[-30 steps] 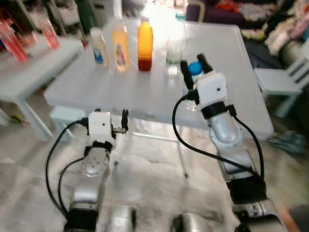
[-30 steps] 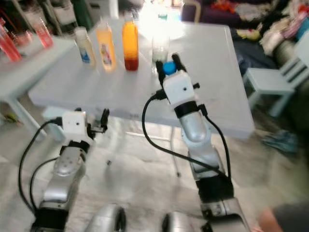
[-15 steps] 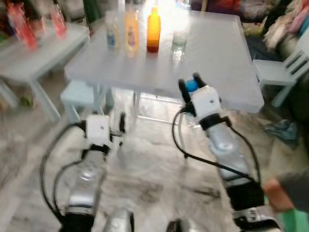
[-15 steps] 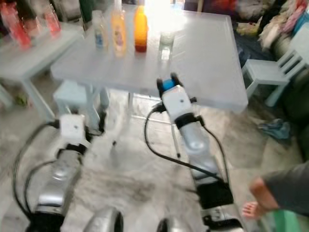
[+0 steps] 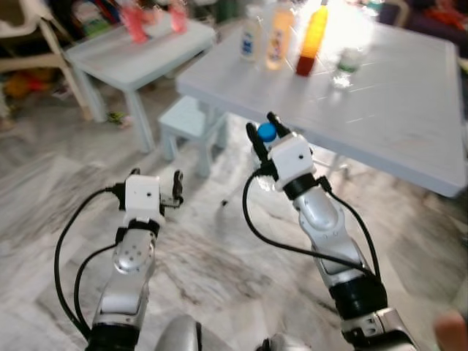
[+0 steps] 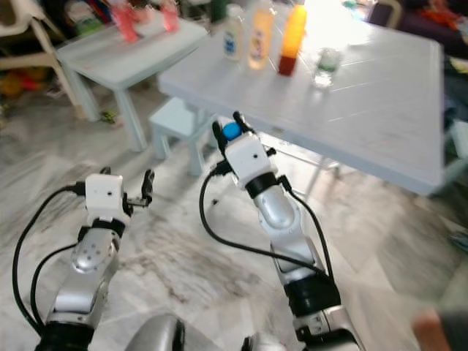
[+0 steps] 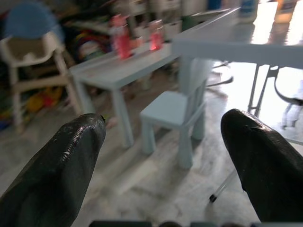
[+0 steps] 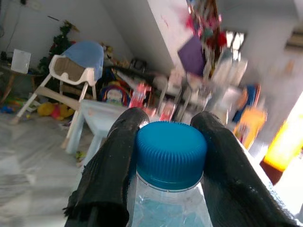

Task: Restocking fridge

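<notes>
Right gripper: the right gripper (image 5: 262, 136) is held up in front of the body, its two black fingers pinched around the neck of a clear water bottle (image 8: 170, 198) just under the blue cap (image 8: 171, 154).
Left gripper: the left gripper (image 7: 163, 156) is held at about table-top height, its fingers spread wide with nothing between them.
What has changed: compared with a second ago, the white table (image 5: 409, 124) has slid from directly ahead to the upper right, and a low side table (image 5: 139, 55) and a small stool (image 5: 191, 121) have come further into view on the left. The whole scene has shifted, so a turn of the camera away from the table is indicated.
Bottle position: it is carried off the table, gripped in the air.
Left behind: three coloured bottles (image 5: 281, 40) and a clear bottle stand on the far table edge.
Meaning for the task: the bottle is probably being carried toward the fridge, which cannot be made out in these blurred pictures.
</notes>
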Tool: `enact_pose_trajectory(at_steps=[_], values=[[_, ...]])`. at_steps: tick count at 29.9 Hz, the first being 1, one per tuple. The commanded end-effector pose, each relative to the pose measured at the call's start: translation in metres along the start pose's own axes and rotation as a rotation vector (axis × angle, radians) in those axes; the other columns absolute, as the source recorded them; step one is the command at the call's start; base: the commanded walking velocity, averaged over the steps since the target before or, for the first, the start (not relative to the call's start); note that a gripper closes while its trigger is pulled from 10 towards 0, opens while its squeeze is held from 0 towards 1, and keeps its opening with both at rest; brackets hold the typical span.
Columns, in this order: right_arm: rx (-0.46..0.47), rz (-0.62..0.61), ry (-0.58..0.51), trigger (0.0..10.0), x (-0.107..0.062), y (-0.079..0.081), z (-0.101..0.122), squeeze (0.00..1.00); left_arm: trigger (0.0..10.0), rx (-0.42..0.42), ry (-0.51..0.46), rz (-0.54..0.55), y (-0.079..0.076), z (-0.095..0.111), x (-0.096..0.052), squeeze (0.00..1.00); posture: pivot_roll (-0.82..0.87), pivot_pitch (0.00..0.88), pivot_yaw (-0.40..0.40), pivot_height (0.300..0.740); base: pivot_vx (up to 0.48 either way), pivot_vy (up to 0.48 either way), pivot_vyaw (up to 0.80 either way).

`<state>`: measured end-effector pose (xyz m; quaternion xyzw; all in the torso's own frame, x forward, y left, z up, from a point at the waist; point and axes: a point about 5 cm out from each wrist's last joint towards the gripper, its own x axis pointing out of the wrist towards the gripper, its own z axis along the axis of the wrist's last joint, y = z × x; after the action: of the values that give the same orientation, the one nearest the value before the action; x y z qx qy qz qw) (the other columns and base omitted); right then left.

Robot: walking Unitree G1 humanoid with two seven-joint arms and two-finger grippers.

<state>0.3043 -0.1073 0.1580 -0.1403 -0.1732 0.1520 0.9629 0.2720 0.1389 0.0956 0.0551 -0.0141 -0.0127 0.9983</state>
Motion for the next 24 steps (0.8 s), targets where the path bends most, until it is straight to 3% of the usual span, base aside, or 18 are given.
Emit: enact_pose_trajectory(at_steps=[1,3,7,13,16,24], values=[[0.021,-0.063,0.045,10.0,-0.008,-0.011,-0.008,0.0,10.0,0.01,0.0,0.005,0.002,0.0,-0.003,0.0,0.1,0.063,0.002,0.74,0.0,0.0,0.8],[0.094,-0.085,0.078,10.0,-0.018,-0.013,-0.016,0.0,10.0,0.018,0.008,0.027,0.006,-0.002,-0.008,0.0,0.1,0.063,0.005,0.74,0.0,0.0,0.8],[0.185,-0.097,0.092,10.0,-0.021,-0.012,-0.017,0.0,10.0,0.057,-0.004,0.096,0.017,-0.003,-0.014,0.0,0.1,0.058,0.006,0.74,0.0,0.0,0.8],[0.229,-0.044,0.066,10.0,-0.017,-0.004,-0.01,0.0,10.0,0.035,0.008,0.269,0.032,-0.006,-0.024,0.0,0.12,0.052,0.001,0.74,0.0,0.0,0.8],[0.253,-0.042,0.071,10.0,-0.018,-0.003,-0.012,0.0,10.0,0.037,0.002,0.303,0.035,-0.005,-0.031,0.0,0.14,0.047,0.0,0.74,0.0,0.0,0.8],[0.228,-0.055,0.103,10.0,-0.026,-0.007,-0.019,0.0,10.0,-0.016,0.012,0.202,0.036,-0.005,-0.041,0.0,0.15,0.05,-0.008,0.74,0.0,0.0,0.8]])
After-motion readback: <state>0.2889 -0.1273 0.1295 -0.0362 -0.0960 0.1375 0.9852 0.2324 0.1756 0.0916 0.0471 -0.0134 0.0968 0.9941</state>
